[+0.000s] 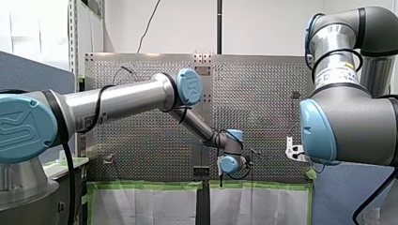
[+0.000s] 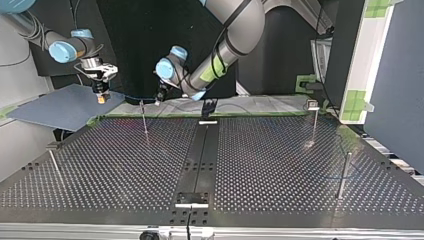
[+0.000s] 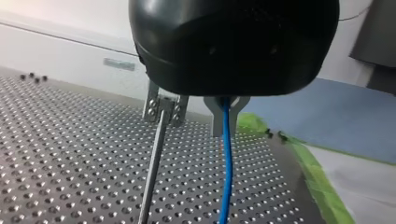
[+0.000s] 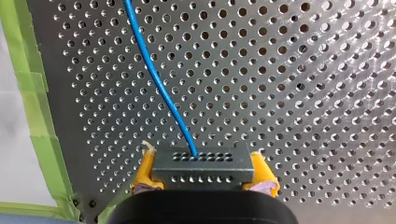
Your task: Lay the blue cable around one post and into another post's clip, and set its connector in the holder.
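In the right wrist view my right gripper [image 4: 203, 173] is shut on a dark grey connector [image 4: 205, 161], held between its yellow pads [image 4: 144, 171]. A blue cable [image 4: 159, 79] runs from the connector out over the perforated plate. In the left wrist view my left gripper [image 3: 225, 127] has its metal fingers [image 3: 215, 120] shut on the blue cable [image 3: 227, 172], which hangs down toward the plate. Right beside it stands a thin post [image 3: 154, 158] with a metal clip [image 3: 163, 109] on top. In the top view both grippers hover at the far edge, my right gripper [image 2: 101, 96] left of my left gripper [image 2: 159, 99].
Other thin posts stand on the table [image 2: 280, 165]: one at the top view's left [image 2: 55, 167] and two at its right [image 2: 314, 122] [image 2: 344, 175]. A black holder [image 2: 208, 107] sits at the far edge's middle, another [image 2: 191, 199] at the near edge. Green tape [image 4: 37, 116] lines the plate's border.
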